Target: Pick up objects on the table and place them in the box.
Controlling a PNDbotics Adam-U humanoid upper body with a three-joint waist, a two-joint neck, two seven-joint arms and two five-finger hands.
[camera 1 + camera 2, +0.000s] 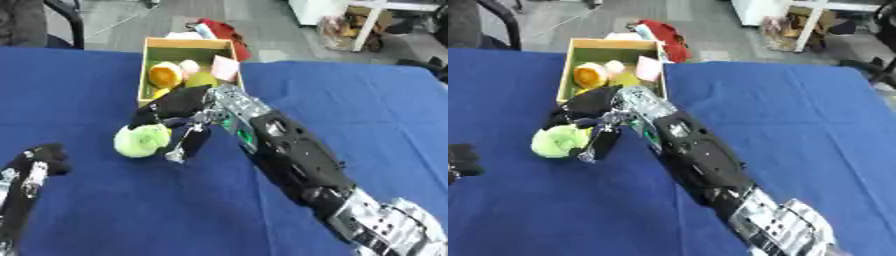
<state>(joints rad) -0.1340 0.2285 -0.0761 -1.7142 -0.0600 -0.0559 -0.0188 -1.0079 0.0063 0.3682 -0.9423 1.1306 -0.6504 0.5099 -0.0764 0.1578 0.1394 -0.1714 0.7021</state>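
Pale green ball [140, 140] at frame centre-left, plain blue counter [367, 110], yellow-walled box [182, 45] with green floor, black right hand [179, 102] with silver joints

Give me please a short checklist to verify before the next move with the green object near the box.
1. Right hand at green object: ok, fingers reach over it.
2. Fingers closed on the object: cannot tell.
3. Object lifted off the blue table: cannot tell.
4. Box has free room: ok, a bare part of the floor shows beside the items inside.
5. Left hand out of the way: ok, near the lower left.
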